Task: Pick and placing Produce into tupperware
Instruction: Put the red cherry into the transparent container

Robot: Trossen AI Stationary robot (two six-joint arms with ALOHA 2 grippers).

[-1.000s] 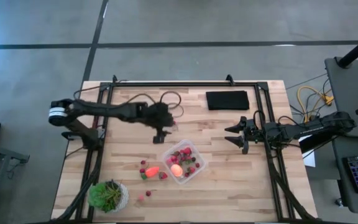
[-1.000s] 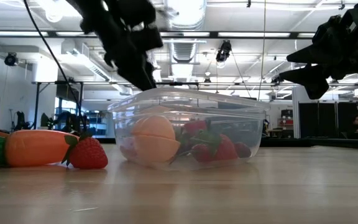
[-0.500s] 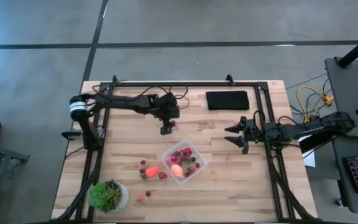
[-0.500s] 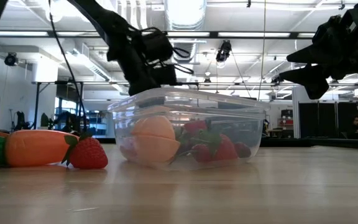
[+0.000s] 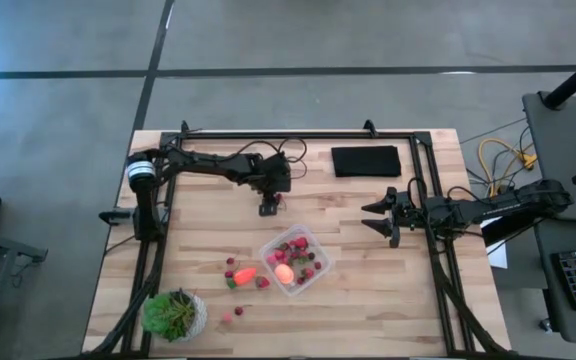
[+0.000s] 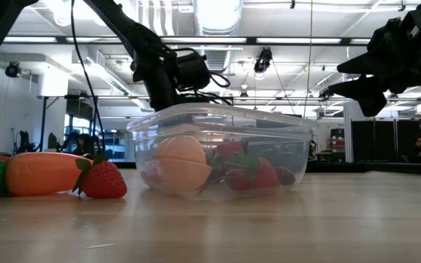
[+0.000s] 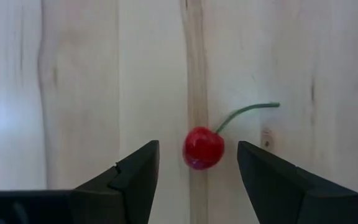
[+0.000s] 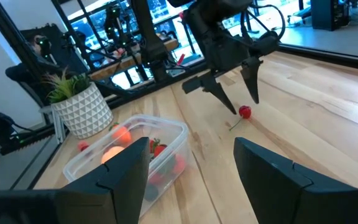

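While the left gripper [image 7: 197, 165] hangs over the far middle of the surface [image 5: 388, 300], its jaws spread wide and empty, a small red cherry [image 7: 203, 148] lies right between its fingertips, just below, stem trailing off to one side. The clear tub [image 5: 296, 261] sits nearer the front, well apart, already holding a peach and berries. A carrot [image 5: 244, 275] and loose strawberries lie beside it, a potted plant [image 5: 173, 314] at the corner. The right gripper [image 5: 375, 214] waits open at the right edge. Nothing blocks a straight drop onto the cherry

Overhead, table-level, two wrist views, all but the left wrist one sharing tupperware [image 5: 295, 259]
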